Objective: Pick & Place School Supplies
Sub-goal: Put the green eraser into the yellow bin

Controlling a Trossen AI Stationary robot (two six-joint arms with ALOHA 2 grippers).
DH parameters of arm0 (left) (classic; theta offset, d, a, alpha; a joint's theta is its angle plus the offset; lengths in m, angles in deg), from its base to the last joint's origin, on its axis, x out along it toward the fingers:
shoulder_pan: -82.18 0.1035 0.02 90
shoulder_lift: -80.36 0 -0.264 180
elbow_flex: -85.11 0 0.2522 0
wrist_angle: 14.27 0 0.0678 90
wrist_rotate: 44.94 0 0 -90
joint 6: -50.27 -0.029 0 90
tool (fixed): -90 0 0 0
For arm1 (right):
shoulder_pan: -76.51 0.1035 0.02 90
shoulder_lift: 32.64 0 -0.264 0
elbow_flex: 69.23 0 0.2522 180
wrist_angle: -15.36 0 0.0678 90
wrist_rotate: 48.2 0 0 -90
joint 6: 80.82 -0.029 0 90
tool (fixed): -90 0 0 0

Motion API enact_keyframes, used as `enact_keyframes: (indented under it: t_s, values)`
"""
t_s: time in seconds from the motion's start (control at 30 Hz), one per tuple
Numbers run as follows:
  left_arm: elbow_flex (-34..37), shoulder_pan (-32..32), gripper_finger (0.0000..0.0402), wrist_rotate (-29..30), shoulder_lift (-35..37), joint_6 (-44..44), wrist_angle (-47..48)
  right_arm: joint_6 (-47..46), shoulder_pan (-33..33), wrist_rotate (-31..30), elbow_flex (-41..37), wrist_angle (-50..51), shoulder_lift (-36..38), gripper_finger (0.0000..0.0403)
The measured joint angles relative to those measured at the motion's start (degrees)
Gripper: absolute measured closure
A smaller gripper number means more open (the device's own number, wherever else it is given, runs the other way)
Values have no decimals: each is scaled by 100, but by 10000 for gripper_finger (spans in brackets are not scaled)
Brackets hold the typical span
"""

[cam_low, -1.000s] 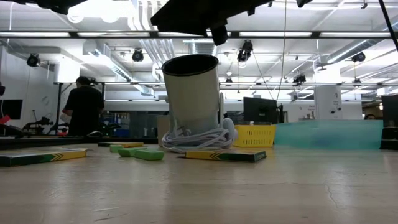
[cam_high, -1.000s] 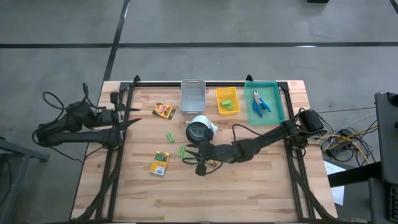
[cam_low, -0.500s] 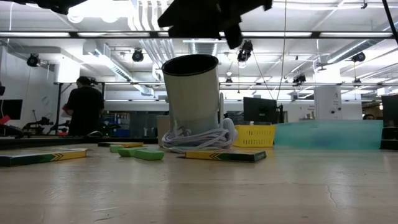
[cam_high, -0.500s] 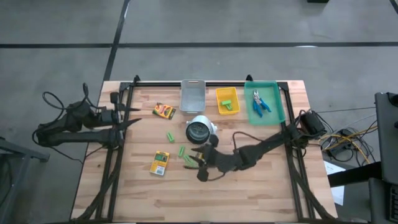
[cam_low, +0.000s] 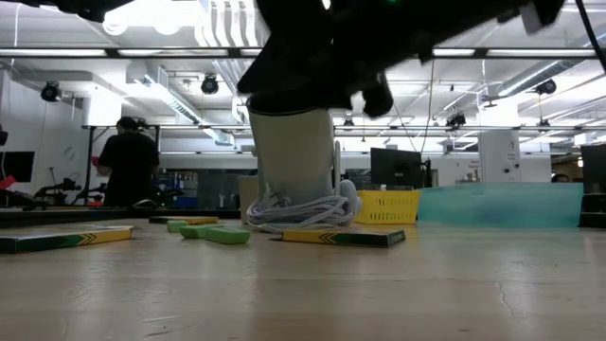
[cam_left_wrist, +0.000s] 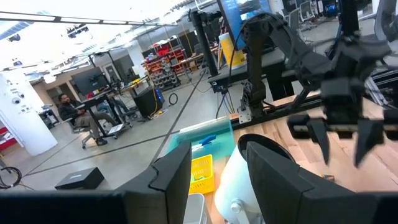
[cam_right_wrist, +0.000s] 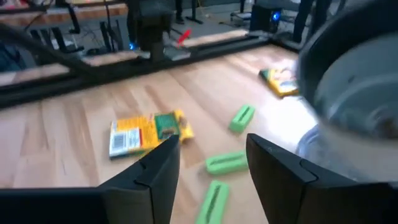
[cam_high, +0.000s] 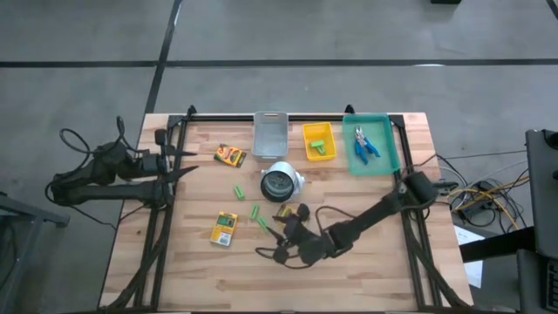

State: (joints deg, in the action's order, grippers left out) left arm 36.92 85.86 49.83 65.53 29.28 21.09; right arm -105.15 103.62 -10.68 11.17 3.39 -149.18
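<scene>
High view, right gripper [cam_high: 281,237]: low over the bench [cam_high: 366,279] centre, beside the green sticks [cam_high: 259,218]; fingers apart, holding nothing.
Left gripper [cam_high: 185,163]: parked at the bench's left edge; fingers part-open, empty.
Crayon boxes: one [cam_high: 224,228] left of the sticks, one [cam_high: 231,155] farther back, one [cam_low: 343,237] in front of the white cylinder [cam_high: 281,182].
Scissors [cam_high: 365,143]: in the teal tray [cam_high: 391,159].
Risk: the sticks lie close together, so closing fingers could catch two or knock one aside.
Risk: the arm could bump the cylinder beside it.
</scene>
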Motion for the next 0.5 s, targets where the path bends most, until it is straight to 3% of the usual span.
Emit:
enact_keyframes:
  t_s: [0.17, 0.5]
  values:
    - [2, 0, 241, 1, 0, 0, 4, 82, 5, -84, 400, -4, -608, 218]
    - [2, 0, 241, 0, 0, 0, 11, 120, 3, -927, 1249, 316, -1592, 218]
